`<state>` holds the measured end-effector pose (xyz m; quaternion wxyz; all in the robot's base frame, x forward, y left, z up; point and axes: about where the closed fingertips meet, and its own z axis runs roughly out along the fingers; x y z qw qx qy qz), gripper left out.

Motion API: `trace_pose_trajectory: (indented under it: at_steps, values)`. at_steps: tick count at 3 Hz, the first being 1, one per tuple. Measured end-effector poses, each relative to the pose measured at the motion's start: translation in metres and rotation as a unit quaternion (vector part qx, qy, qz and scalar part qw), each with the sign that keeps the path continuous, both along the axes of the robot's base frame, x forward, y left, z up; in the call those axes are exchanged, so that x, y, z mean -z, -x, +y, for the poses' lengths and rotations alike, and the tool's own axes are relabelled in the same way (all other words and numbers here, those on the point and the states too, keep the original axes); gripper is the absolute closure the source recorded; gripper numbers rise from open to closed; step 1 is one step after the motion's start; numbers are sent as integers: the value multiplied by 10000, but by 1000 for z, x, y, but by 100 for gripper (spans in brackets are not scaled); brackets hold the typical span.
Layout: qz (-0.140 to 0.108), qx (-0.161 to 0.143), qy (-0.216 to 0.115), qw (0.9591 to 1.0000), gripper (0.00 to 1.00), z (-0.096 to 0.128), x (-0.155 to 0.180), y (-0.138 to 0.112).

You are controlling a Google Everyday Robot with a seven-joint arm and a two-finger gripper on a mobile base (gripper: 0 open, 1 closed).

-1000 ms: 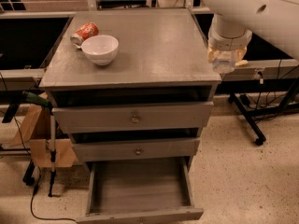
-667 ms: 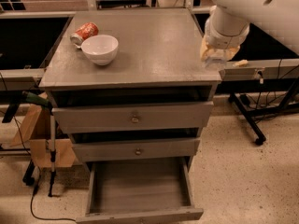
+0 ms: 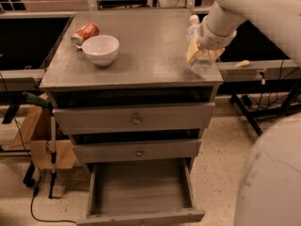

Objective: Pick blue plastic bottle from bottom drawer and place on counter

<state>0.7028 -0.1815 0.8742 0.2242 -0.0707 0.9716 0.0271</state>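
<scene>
The blue plastic bottle [image 3: 194, 34], pale and clear with a white cap, stands upright at the right edge of the counter [image 3: 150, 55]. My gripper [image 3: 201, 52] is opening at the bottle's lower half, its yellowish fingers round it. The bottle's base is at the counter surface near the front right corner; I cannot tell whether it touches. The bottom drawer [image 3: 141, 192] is pulled open below and its grey floor is bare.
A white bowl [image 3: 100, 48] and a tipped orange soda can [image 3: 84, 33] sit on the counter's left side. The two knobbed drawers [image 3: 136, 120] above the bottom one stand slightly ajar. A brown paper bag [image 3: 35, 135] and cables lie left of the cabinet.
My gripper has carried the bottle leftward from beside the cabinet's right edge to over the counter's right side.
</scene>
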Motion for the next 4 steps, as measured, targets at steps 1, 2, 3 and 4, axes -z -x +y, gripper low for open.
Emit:
trace_pose_trajectory:
  at_steps: [1, 2, 3, 4]
  values:
    - [129, -280, -164, 9994, 40, 9, 10, -12]
    - [173, -416, -236, 9987, 16, 14, 13, -16]
    - [178, -479, -257, 9984, 0, 16, 13, -16]
    - [178, -479, -257, 9984, 0, 16, 13, -16]
